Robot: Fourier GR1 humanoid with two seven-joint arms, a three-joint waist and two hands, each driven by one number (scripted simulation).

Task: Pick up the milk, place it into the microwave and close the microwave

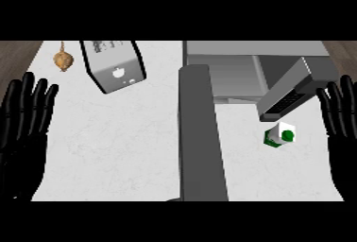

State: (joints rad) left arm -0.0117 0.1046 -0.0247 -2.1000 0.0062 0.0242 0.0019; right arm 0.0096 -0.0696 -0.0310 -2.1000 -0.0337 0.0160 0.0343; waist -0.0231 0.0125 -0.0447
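White counter (125, 151): milk (279, 136) stands just below the open microwave (230, 71), near its door (287, 90). Both hands flat, fingers straight, holding nothing. Right hand (339, 118) should approach sideways; carton probably upright.

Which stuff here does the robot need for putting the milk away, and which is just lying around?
Needed for the job:
milk carton, white with green
microwave, door open
right hand, open at the right edge
left hand, open at the left edge

Just lying about:
brown pear-shaped thing, top left
grey slab with black edges beside it
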